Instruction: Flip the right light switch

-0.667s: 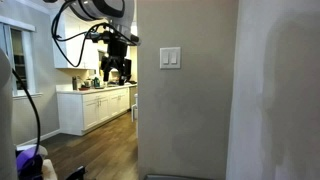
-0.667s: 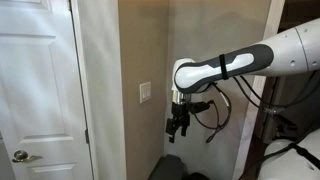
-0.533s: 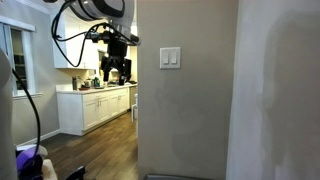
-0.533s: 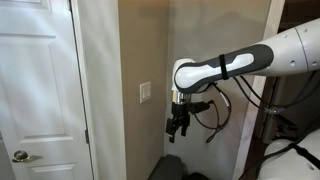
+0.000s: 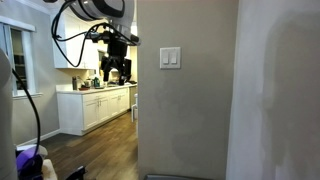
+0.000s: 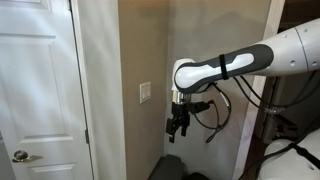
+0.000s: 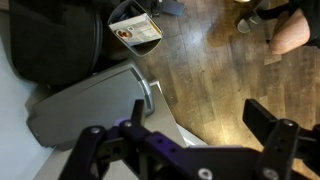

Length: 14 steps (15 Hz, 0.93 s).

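A small white wall plate with two upright rockers sits on the beige wall; the right light switch is its right-hand rocker. The plate also shows at an angle in an exterior view. My gripper hangs pointing down, well out from the wall and lower than the plate, also seen in an exterior view. Its fingers are spread and hold nothing. In the wrist view the open gripper looks down at the wooden floor; the switch is out of that view.
A white door with a knob stands beside the wall corner. White kitchen cabinets are behind. On the floor lie a grey case, a dark bag and a small box.
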Each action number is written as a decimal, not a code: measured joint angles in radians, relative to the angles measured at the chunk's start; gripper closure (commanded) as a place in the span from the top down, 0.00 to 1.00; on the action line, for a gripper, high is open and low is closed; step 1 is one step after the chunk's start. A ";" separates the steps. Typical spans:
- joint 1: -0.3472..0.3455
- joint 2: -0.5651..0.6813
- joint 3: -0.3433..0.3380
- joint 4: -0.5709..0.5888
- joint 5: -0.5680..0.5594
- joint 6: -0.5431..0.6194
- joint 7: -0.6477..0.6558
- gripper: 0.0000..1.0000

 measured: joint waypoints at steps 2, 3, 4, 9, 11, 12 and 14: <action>0.000 0.000 0.000 0.000 0.000 0.000 0.000 0.67; -0.001 0.000 0.002 0.000 0.000 0.000 0.000 0.60; -0.003 0.000 0.005 0.000 -0.002 0.000 0.000 0.53; -0.041 0.000 0.021 0.017 -0.011 0.007 0.046 0.20; -0.062 0.000 0.023 0.029 -0.021 0.045 0.062 0.07; -0.074 0.001 0.025 0.037 -0.033 0.072 0.072 0.02; -0.099 0.008 0.030 0.057 -0.072 0.117 0.098 0.00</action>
